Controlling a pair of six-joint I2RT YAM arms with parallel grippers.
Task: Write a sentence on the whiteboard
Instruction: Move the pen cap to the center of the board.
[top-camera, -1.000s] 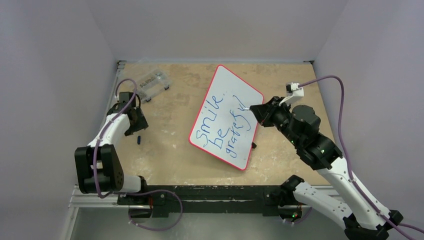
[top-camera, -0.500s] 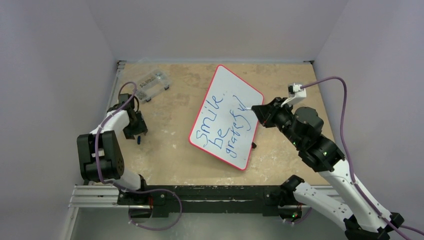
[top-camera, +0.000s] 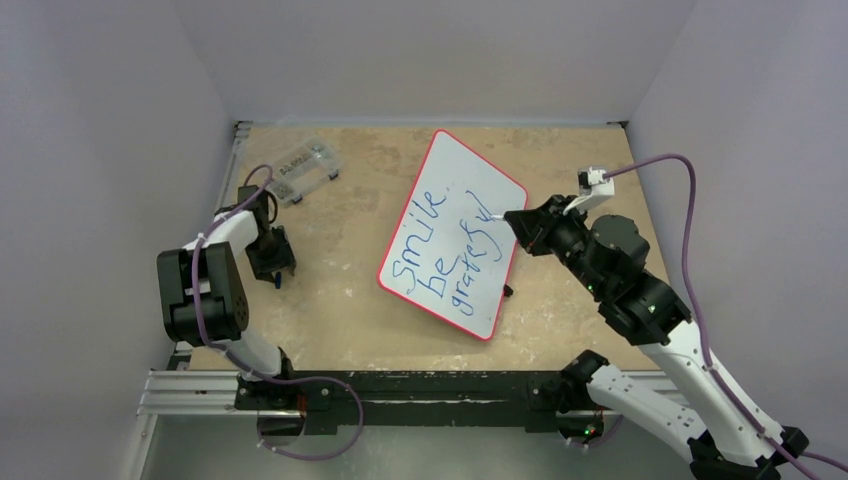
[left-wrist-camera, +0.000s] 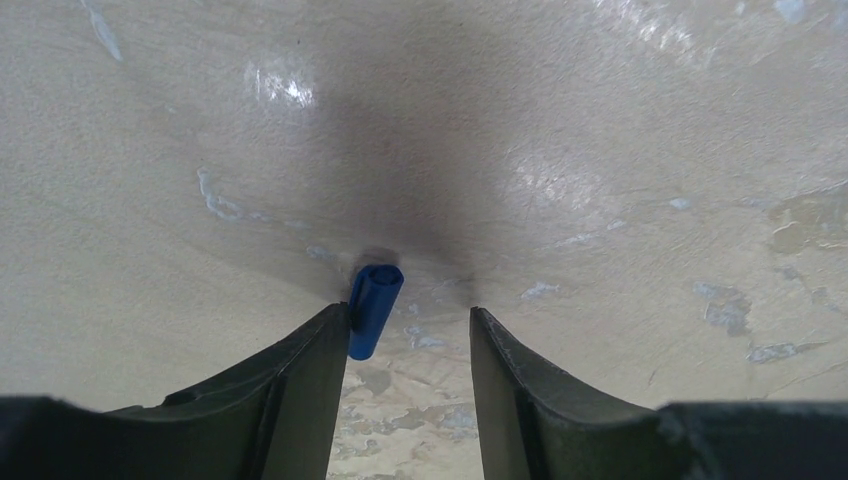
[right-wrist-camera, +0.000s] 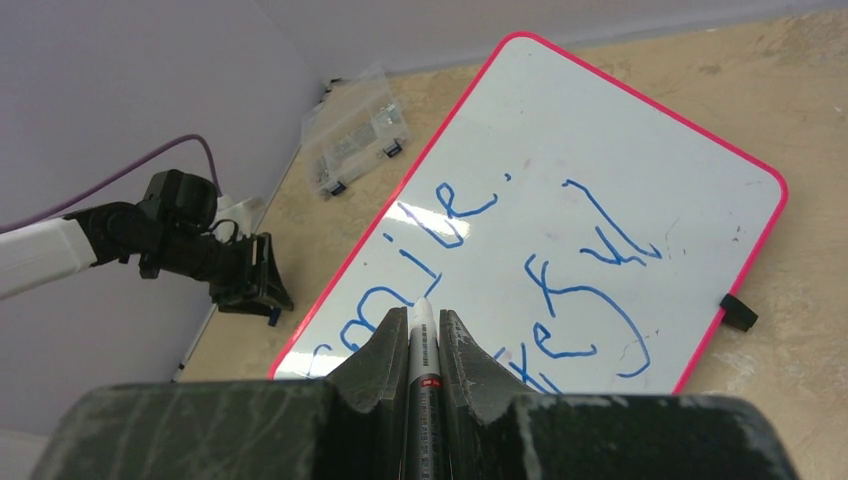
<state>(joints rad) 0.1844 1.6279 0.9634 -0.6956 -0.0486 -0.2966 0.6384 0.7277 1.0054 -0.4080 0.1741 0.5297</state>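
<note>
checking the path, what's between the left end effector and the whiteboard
Nothing but bare tan tabletop, as the top view shows, between the left end effector and the red-rimmed white whiteboard; the small blue plastic cap lies at its fingertips.

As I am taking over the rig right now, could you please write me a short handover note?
Left end effector: open, jaws either side of the blue cap on the table.
Right end effector: shut on the marker, beside the whiteboard.
Done: the sentence, smile be grateful, is written.
Left: likely grasp the cap and recap the marker.
</note>
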